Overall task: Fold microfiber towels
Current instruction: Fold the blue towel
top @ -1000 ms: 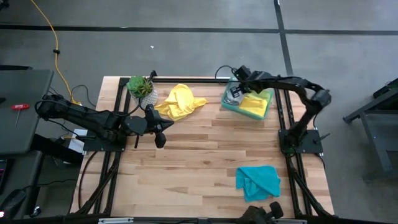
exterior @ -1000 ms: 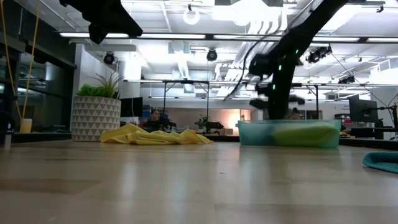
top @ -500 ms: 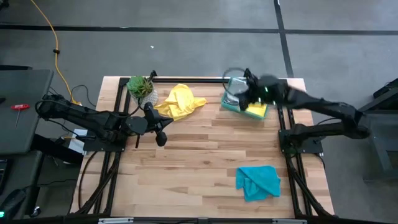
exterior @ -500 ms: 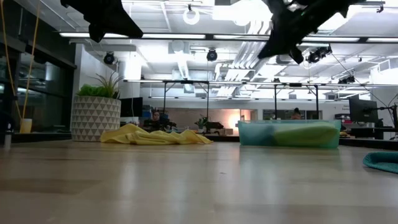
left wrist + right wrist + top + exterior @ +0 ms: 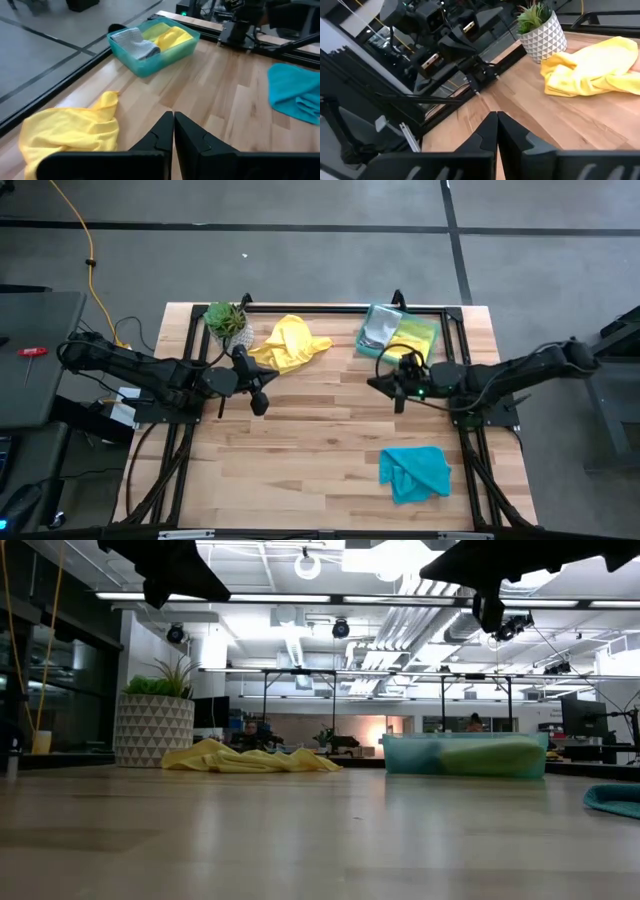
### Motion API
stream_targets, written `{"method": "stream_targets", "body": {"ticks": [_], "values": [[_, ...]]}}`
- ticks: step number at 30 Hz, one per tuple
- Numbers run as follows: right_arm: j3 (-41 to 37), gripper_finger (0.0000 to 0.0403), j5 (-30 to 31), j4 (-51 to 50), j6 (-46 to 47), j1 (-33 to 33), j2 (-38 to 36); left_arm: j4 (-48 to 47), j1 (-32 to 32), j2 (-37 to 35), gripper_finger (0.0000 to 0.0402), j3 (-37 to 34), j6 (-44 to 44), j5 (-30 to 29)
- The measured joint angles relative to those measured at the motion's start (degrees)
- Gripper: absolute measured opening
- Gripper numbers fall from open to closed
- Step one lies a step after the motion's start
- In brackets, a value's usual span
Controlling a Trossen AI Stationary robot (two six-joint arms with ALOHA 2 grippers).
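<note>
A crumpled yellow towel [image 5: 288,343] lies on the wood at the far side beside the potted plant, also in the low view [image 5: 245,758]. Toward the near right lies a bunched teal towel [image 5: 413,472]. A green tray [image 5: 400,337] at the far right holds a grey towel [image 5: 135,42] and a yellow-green one [image 5: 170,37]. My left gripper [image 5: 262,395] hovers shut above the table's left middle, short of the yellow towel [image 5: 70,132]. My right gripper [image 5: 385,387] hovers shut above the right middle, pointing toward the left arm. Neither holds anything.
A potted plant in a white patterned pot [image 5: 226,320] stands at the far left corner, next to the yellow towel. Black rails [image 5: 320,307] frame the table's far and side edges. Bare wood [image 5: 320,440] lies between the arms and toward the near edge.
My right gripper has left the tray at the far right, swung toward the table's near side and middle, and risen. It has tipped from pointing down to about level. The grey and yellow-green towels lie uncovered in the tray. The left arm has kept still.
</note>
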Motion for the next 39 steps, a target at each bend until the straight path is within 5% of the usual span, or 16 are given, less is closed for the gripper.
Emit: {"method": "stream_targets", "body": {"ticks": [8,13,19,23,31,39], "values": [[2.96,0.0001,-1.73,-4.26,2.4,0.61,0.5,3.89,-0.17,0.0,0.0006,0.0,2.35,8.43],[14.69,0.0015,-9.09,-28.2,4.07,3.72,6.5,4.34,-0.92,0.0,0.0028,0.0,5.51,12.28],[27.13,0.0064,-20.95,-49.2,1.4,12.51,20.48,3.79,-0.92,0.0,0.01,0.0,5.56,11.81],[31.17,0.0114,-25.78,-52.1,-4.17,19.48,30.19,3.94,-0.94,0.0,0.0143,0.0,5.53,11.8],[36.84,0.0203,-25.98,-51.7,-9.28,26.27,46.86,3.72,-0.94,0.0,0.0172,0.0,4.62,11.75],[37.86,0.0218,-21.54,-52.0,-8.49,28.28,53.46,3.23,-0.9,0.0,0.0172,0.0,4.5,11.6]]}}
